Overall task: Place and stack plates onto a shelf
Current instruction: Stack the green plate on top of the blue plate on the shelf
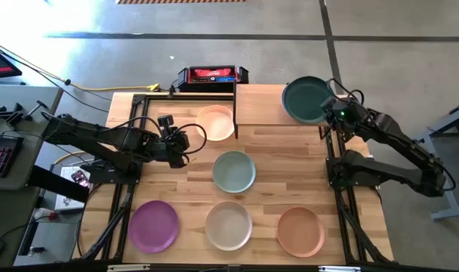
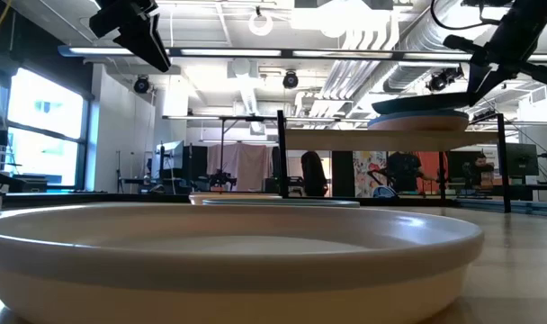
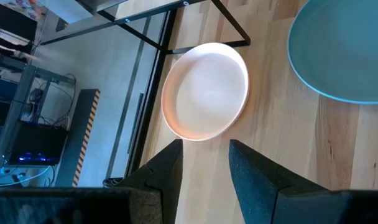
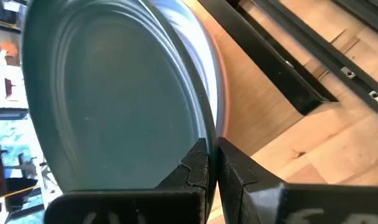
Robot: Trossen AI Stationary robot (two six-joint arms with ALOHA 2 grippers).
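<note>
The shelf [image 1: 261, 104], a light-wood board on thin black legs, stands at the table's twelve o'clock edge. A dark green plate [image 1: 305, 100] tops a small stack on its right half, rim pinched. On the tabletop lie a peach plate [image 1: 217, 122] at eleven, a pale teal plate [image 1: 234, 171] at centre, and purple [image 1: 153, 226], off-white [image 1: 229, 225] and orange [image 1: 300, 231] plates along six o'clock.
</note>
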